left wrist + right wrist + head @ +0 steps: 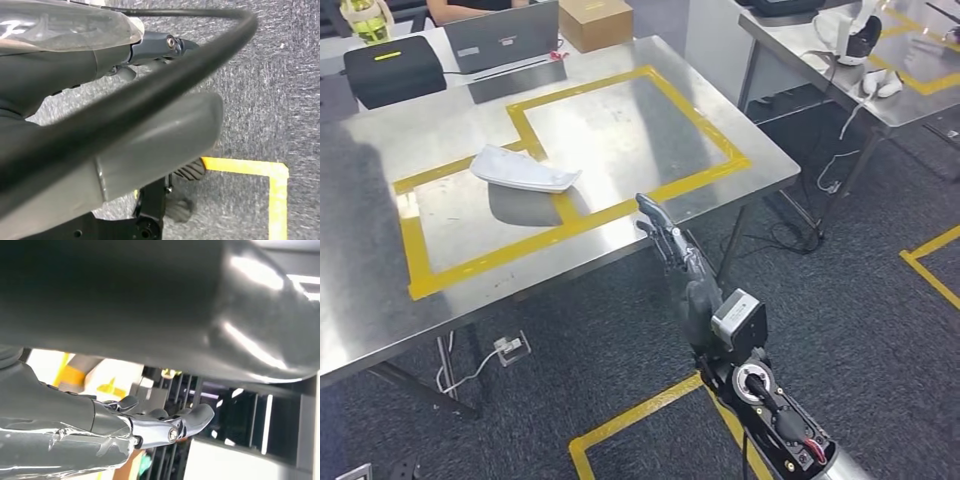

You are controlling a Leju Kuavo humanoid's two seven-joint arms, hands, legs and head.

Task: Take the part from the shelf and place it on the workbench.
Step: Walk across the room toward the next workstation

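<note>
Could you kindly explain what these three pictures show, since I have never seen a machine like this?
It is a humanoid robot with two arms and many-fingered hands. The head view looks down from its body: its right hand reaches forward, fingers straight, holding nothing. On the steel workbench, marked with yellow tape, lies the white part. The other pictures come from wrist cameras. The left one looks at grey carpet past the left hand, whose fingers are mostly hidden. The right one shows the right hand close up.
</note>
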